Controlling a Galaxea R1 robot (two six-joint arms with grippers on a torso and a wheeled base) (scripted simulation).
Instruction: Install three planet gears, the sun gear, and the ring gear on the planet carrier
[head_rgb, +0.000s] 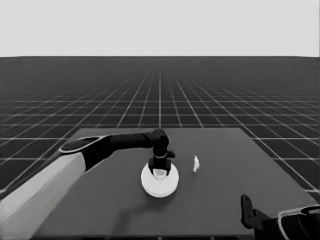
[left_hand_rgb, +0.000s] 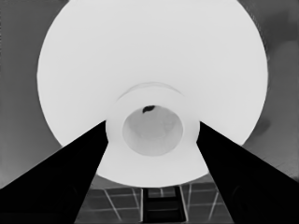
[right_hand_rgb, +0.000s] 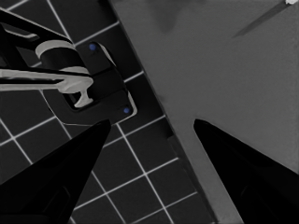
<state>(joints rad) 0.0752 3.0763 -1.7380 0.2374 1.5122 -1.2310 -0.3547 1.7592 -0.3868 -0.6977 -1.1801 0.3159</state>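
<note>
Left gripper (head_rgb: 160, 169) clamps raised hub – larger round part (head_rgb: 160, 184).

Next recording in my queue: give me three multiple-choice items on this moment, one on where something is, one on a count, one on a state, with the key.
1. Where is the left tool?
A. Over the larger round part at mid-table
B. At the table's far right corner
C. Off the table's left end

2. How many small toothed gears lie loose on the table?
A. Four
B. Two
C. None in view

3. How does the right tool stand?
A. Shut on a gear
B. Open, holding nothing
C. Shut on the thin white piece

Key: 1 A, the head view shows the left arm reaching to the stacked round part, and the left wrist view shows the fingers flanking its raised middle. 2 C, only the round part and the thin white piece show. 3 B, its fingers stand wide apart over the table's corner.
</note>
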